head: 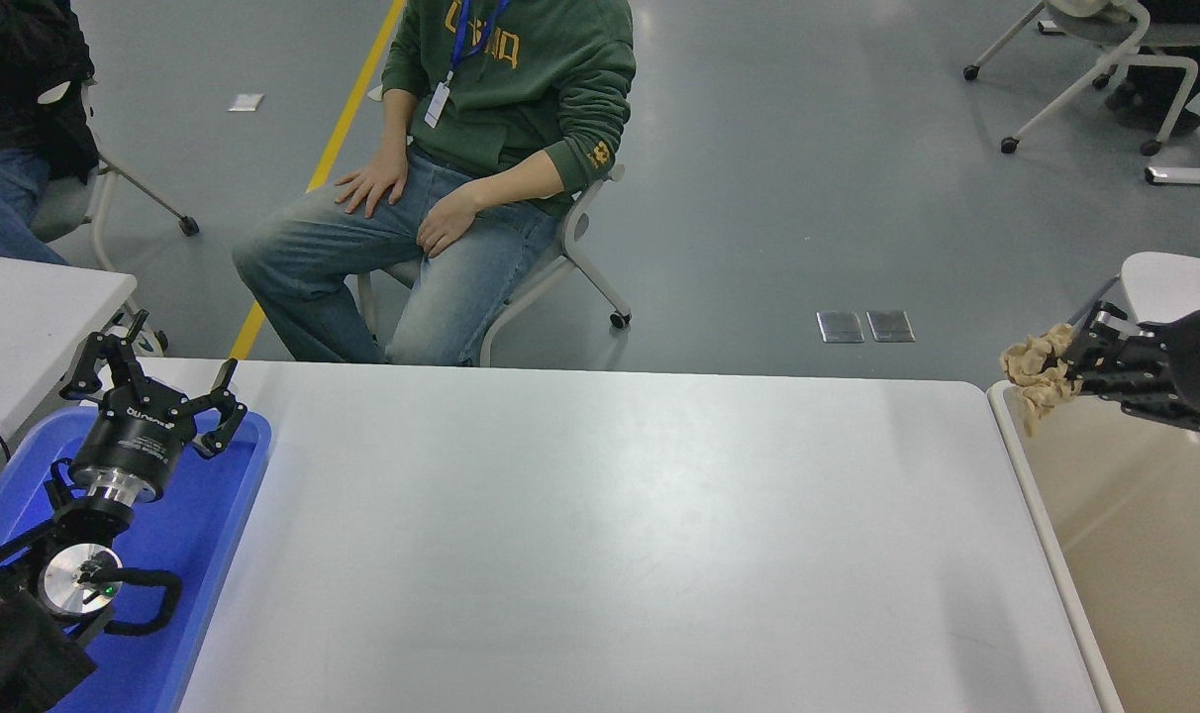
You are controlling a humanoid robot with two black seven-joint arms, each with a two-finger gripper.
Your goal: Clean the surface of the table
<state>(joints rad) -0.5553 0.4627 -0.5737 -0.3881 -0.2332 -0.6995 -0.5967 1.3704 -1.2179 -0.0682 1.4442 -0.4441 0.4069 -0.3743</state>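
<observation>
Head view, one item in transit: right gripper (1073, 362), at three o'clock, pinches a crumpled brown paper wad (1036, 368) above the beige bin (1145, 535). Table surface (600, 535) fills centre frame. Advice: release only once fully past the bin's rim (wad hangs near it). Left gripper (152, 381), parked at eight o'clock, is spread open.

Floor (788, 198): smooth grey, evenly lit, with soft reflections; a yellow line (333, 149) runs diagonally from far centre toward the near left; two metal floor plates (865, 326) sit side by side at right of centre; a white wheeled chair (570, 248), occupied by a seated person (461, 168), stands at far centre; a second wheeled chair (1085, 59) stands at far right; a third chair (95, 188) stands at far left
</observation>
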